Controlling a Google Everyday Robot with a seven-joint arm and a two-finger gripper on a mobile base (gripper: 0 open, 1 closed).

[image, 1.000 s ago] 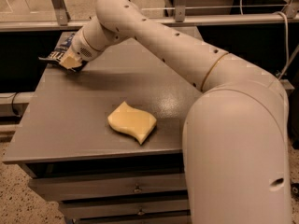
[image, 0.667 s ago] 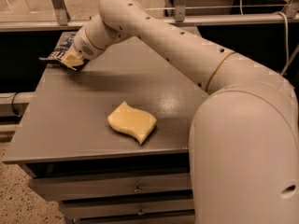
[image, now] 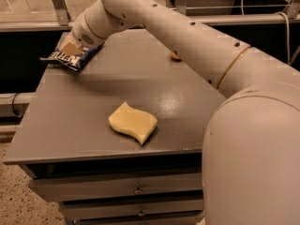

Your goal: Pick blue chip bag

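The blue chip bag (image: 69, 60) is dark navy with white lettering. It lies at the far left corner of the grey table (image: 93, 107), with its left end reaching past the table's left edge. My gripper (image: 71, 48) is just above the bag, at the end of the white arm (image: 187, 36) that reaches in from the right. The wrist covers the bag's far end. The bag is resting on the table.
A wavy yellow sponge (image: 132, 123) lies near the table's front middle. A small orange object (image: 175, 56) peeks out behind the arm at the back. Drawers (image: 136, 189) sit under the tabletop. A metal rail (image: 33, 26) runs behind the table.
The arm's bulk has shifted slightly in the view. The gripper has risen off the bag, and the bag has hardly moved.
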